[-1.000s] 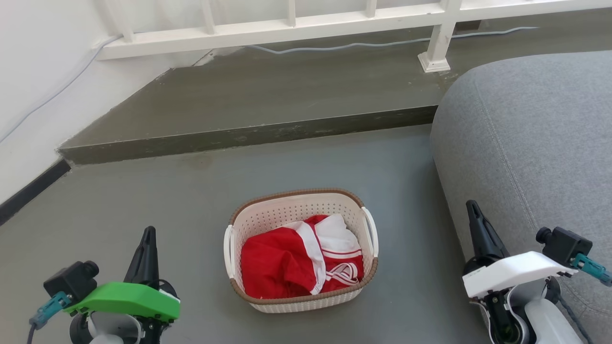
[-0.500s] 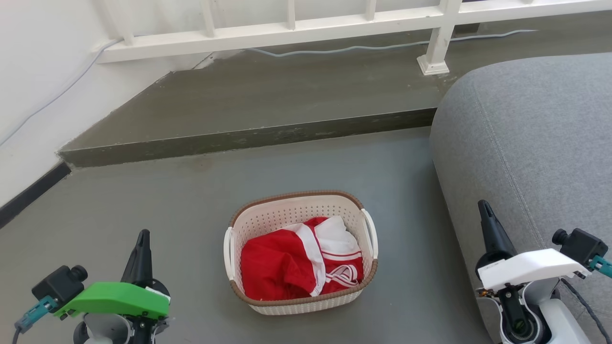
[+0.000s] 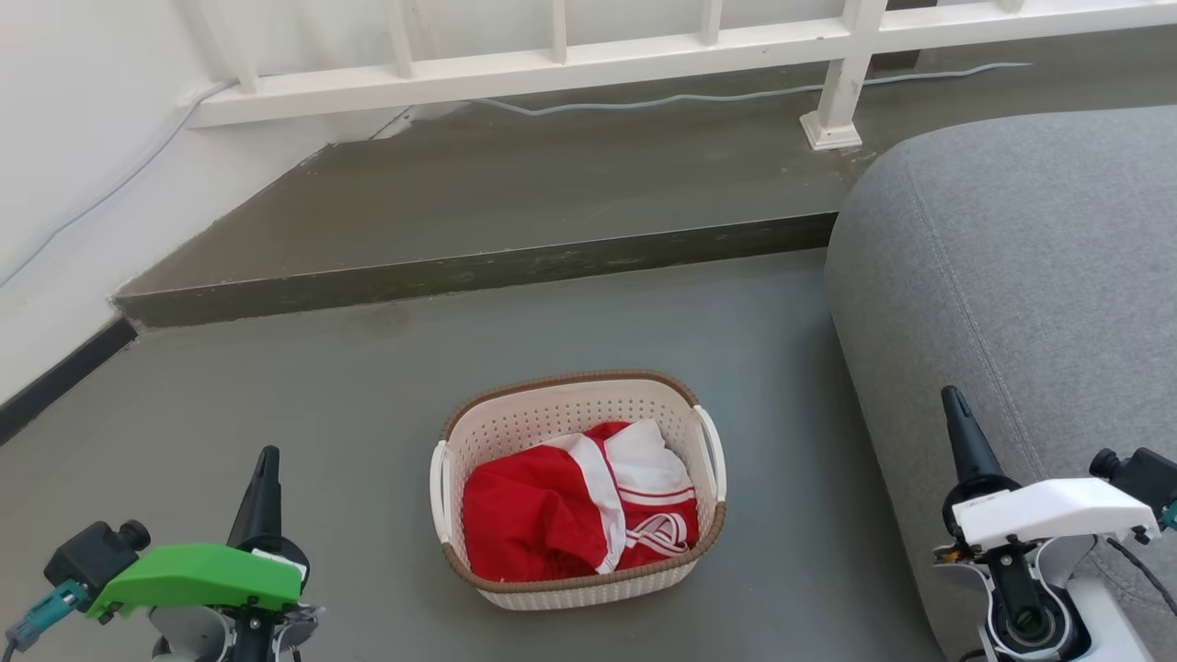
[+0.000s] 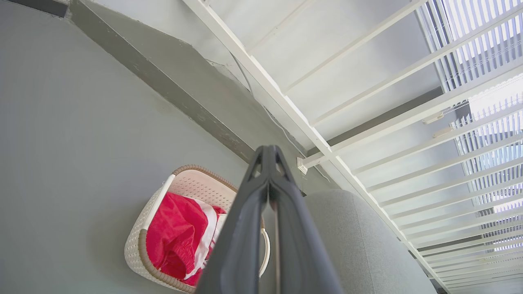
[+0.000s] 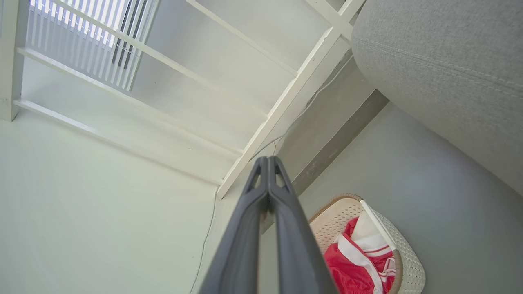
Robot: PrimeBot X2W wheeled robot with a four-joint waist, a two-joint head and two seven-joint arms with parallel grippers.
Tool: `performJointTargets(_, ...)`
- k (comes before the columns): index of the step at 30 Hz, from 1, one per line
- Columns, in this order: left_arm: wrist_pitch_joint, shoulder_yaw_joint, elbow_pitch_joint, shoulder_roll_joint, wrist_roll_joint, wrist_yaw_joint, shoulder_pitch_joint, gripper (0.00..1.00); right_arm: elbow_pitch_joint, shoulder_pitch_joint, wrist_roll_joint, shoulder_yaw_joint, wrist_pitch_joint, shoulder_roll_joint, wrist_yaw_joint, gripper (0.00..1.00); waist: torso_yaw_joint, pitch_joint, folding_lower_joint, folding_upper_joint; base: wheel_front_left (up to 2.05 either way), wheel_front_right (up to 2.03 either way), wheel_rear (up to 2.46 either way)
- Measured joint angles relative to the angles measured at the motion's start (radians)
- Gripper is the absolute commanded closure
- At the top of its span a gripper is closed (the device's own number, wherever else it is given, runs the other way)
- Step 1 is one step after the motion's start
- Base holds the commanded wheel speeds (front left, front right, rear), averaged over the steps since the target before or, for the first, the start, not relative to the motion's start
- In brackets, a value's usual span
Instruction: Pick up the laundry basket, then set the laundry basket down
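soft, even daylight fills all three views. the slatted white window blinds (image 4: 486, 122) burn out to glare in the left wrist view, and again in the right. the cream-white perforated plastic laundry basket (image 3: 552, 418) throws only a faint, diffuse shadow on the matte grey floor (image 3: 276, 395). the head view is sharp; the wrist views stretch toward their edges.

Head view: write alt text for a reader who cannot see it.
A cream laundry basket holding red and white clothing sits on the grey floor. The left gripper and right gripper hover at the lower corners, fingers shut, clear of it; a grey sofa stands on the right.
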Motion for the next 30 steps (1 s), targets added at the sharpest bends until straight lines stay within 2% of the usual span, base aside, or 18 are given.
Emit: performJointTargets(30, 0.1, 0.062, 0.006, 0.0, -0.329, -0.007, -0.003, 1.0, 0.021, -0.021, 0.373, -0.084, 0.09, -0.004, 0.016, 1.0, -0.003, -0.017, 0.0, 0.0, 0.0, 0.0, 0.0)
